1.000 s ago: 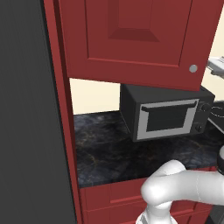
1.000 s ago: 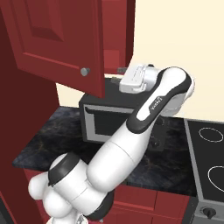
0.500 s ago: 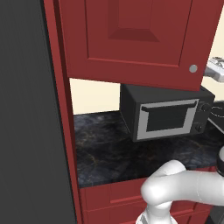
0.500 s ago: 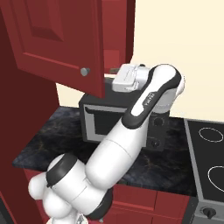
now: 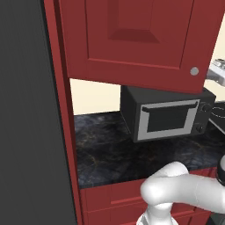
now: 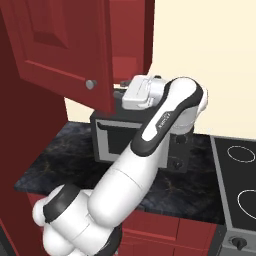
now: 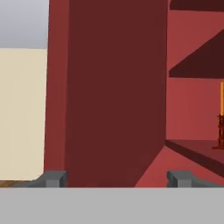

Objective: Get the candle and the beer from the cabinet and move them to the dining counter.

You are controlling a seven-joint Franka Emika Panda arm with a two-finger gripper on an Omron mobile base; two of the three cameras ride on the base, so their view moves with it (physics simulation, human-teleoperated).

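Left base view. I log the cabinet (image 5: 132,39) across the top of the frame, its raised-panel door carrying a round grey knob (image 5: 194,71) at its lower right corner. Below the door, right of centre, a dark microwave (image 5: 169,116) stands on the black marble worktop (image 5: 110,156), with red drawer fronts (image 5: 114,197) under the worktop's front edge. A dark wall panel (image 5: 30,132) fills the left side.

Right base view. The cabinet door (image 6: 60,45) hangs open at upper left, knob (image 6: 90,84) at its lower edge. The gripper (image 6: 118,90) sits at frame centre, just right of the door's edge and above the microwave (image 6: 112,140), pointing left toward the cabinet. A cooktop (image 6: 240,180) with ring outlines lies at the right edge.

Hand view. My two finger tips (image 7: 52,178) stand far apart at the bottom corners with nothing between them; the claw is wide and holds nothing. The door's dark red inner face fills the middle. At the far right edge the candle (image 7: 221,118) stands upright on the red shelf (image 7: 197,151), cut off by the frame, well apart from the fingers.
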